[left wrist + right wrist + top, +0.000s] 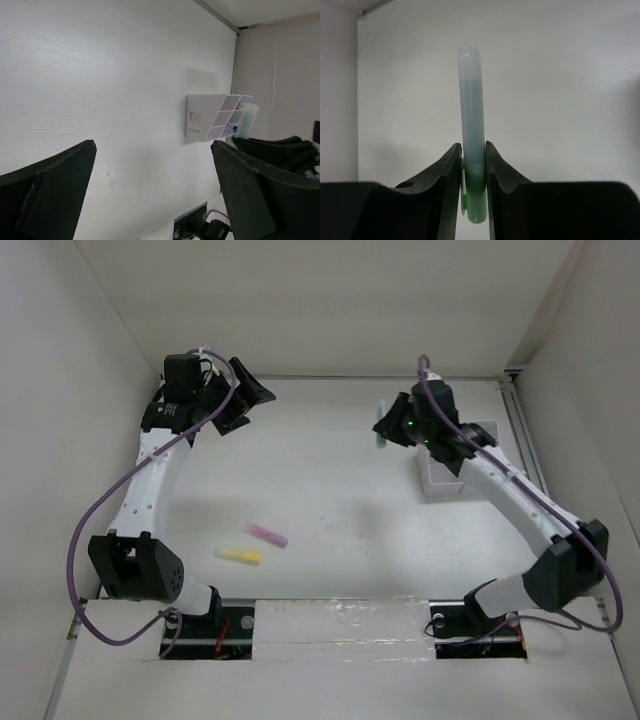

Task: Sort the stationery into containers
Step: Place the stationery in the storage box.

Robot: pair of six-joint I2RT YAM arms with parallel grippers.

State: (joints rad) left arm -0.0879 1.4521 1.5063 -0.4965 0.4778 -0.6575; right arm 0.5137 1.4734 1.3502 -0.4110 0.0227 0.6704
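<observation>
My right gripper (392,426) is shut on a green marker (472,165), which sticks out beyond the jaws; it also shows in the top view (381,432), raised above the table left of the white divided box (440,485). The box (212,117) shows in the left wrist view, with a blue-capped item in one compartment. A pink marker (267,534) and a yellow marker (239,555) lie on the table at the front left. My left gripper (247,400) is open and empty, held high at the back left.
White walls enclose the table on the left, back and right. A rail (524,430) runs along the right edge. The right arm's forearm passes over the box.
</observation>
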